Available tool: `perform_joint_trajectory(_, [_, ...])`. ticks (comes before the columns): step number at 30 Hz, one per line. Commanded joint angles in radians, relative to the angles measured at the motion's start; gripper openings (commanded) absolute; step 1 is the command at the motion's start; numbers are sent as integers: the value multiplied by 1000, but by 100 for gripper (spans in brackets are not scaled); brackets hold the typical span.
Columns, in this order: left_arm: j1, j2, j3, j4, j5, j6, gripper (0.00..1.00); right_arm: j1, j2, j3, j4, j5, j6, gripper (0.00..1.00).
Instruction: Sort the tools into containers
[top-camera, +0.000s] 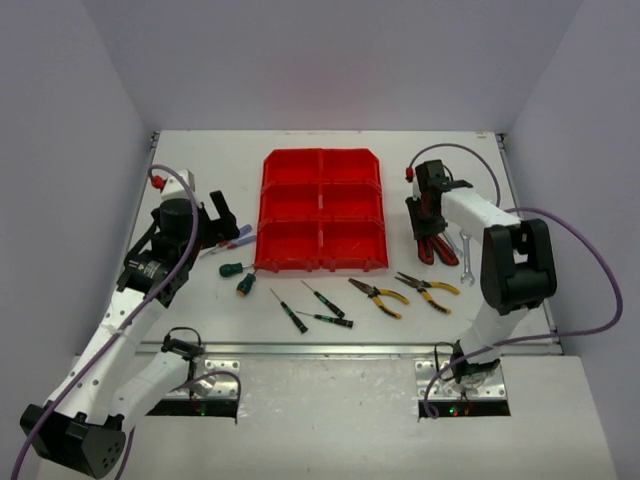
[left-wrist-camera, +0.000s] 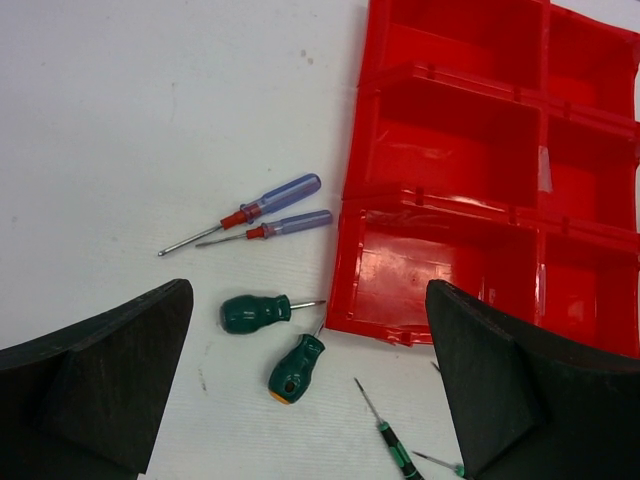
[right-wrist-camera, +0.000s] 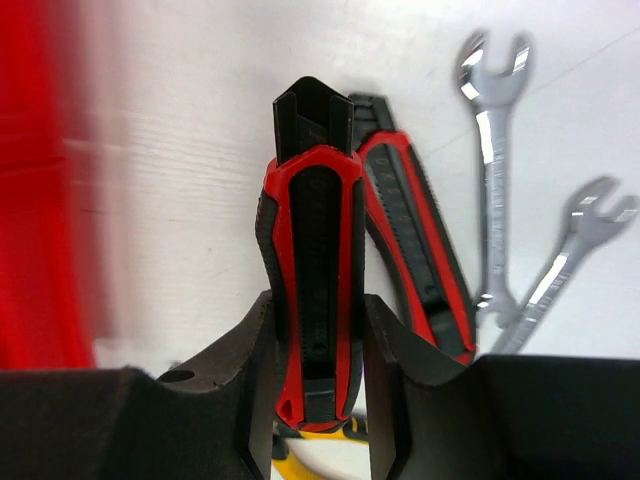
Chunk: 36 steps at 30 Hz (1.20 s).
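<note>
The red six-compartment bin (top-camera: 320, 205) stands mid-table; its left wall shows in the left wrist view (left-wrist-camera: 352, 210). My right gripper (top-camera: 426, 215) (right-wrist-camera: 315, 330), just right of the bin, is shut on a red-and-black handled tool (right-wrist-camera: 312, 260) shaped like a utility knife. A second one (right-wrist-camera: 420, 240) lies beside it, next to two silver wrenches (right-wrist-camera: 490, 150). My left gripper (top-camera: 225, 222) (left-wrist-camera: 308, 300) is open and empty above two stubby green screwdrivers (left-wrist-camera: 255, 312) and two blue-handled screwdrivers (left-wrist-camera: 280, 195), left of the bin.
Three thin green screwdrivers (top-camera: 290, 311) and two yellow-handled pliers (top-camera: 380, 297) lie in front of the bin. The bin compartments look empty. White walls close in the table at the back and both sides.
</note>
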Motion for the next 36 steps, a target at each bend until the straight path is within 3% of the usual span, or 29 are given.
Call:
perform_joint_trajectory(1, [-8, -7, 3, 51, 14, 7, 100, 54, -189, 72, 84, 10, -72, 0])
perform_joint_trajectory(5, [-8, -10, 2, 54, 14, 7, 100, 161, -302, 2, 236, -187, -296, 0])
perform_joint_trajectory(7, [-8, -20, 0, 57, 12, 7, 100, 270, -339, -73, 340, -214, -512, 0])
perform_joint_trajectory(9, [-8, -28, -3, 59, 12, 7, 100, 313, -308, -76, 354, -295, -635, 0])
perform_joint_trajectory(13, [-8, -40, -8, 61, 8, 7, 100, 328, -219, 73, 157, -500, -731, 0])
perform_joint_trajectory(15, [-8, -46, -10, 59, 3, 7, 100, 348, -168, 125, 49, -487, -776, 0])
perform_joint_trajectory(21, [-8, -53, -10, 62, 13, 7, 100, 379, -140, 118, 10, -464, -869, 1])
perform_joint_trajectory(28, [-8, -63, -12, 63, 15, 7, 100, 381, -99, 84, 54, -456, -847, 11])
perform_joint_trajectory(32, [-8, -65, -13, 62, 12, 7, 100, 382, -45, 124, 52, -421, -817, 24])
perform_joint_trajectory(34, [-10, -65, -13, 63, 12, 8, 100, 380, -42, 127, 69, -393, -807, 40])
perform_joint_trajectory(35, [-9, -65, -13, 62, 12, 8, 100, 380, -50, 130, 74, -375, -803, 73])
perform_joint_trajectory(36, [-8, -67, -13, 63, 12, 8, 100, 379, -61, 131, 77, -366, -798, 94])
